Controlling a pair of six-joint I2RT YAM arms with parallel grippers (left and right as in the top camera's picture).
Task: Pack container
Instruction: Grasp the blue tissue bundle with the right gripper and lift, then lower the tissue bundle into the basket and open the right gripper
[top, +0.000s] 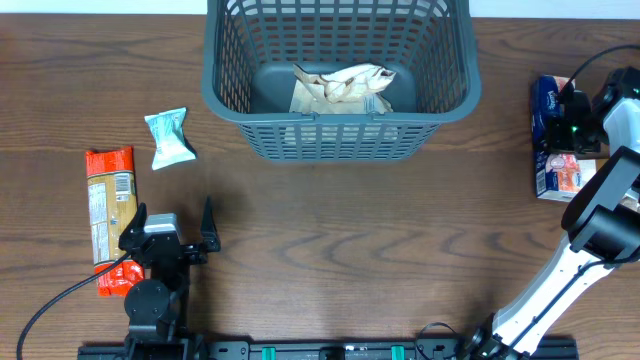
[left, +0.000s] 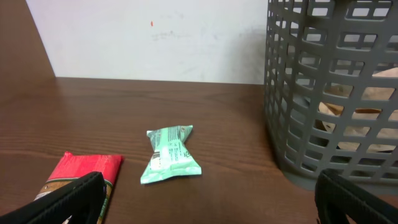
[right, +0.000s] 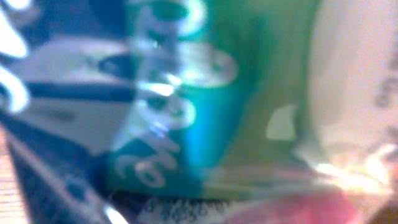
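Note:
The dark grey lattice container (top: 340, 108) stands at the far middle of the table and holds a crumpled beige pack (top: 340, 88). Its wall fills the right of the left wrist view (left: 336, 93). My left gripper (top: 172, 222) is open and empty near the front left, also shown in the left wrist view (left: 205, 208). A small green pack (top: 169, 137) (left: 170, 154) lies ahead of it. A long red pack (top: 110, 200) (left: 84, 171) lies by its left finger. My right gripper (top: 572, 128) is down on a blue pack (top: 548, 108) at the far right. That blurred blue-green pack (right: 174, 112) fills the right wrist view and the fingers are hidden.
A pink and white patch is on the near end of the blue pack at the right edge. A white wall stands behind the table (left: 155, 37). Cables trail from both arm bases at the front.

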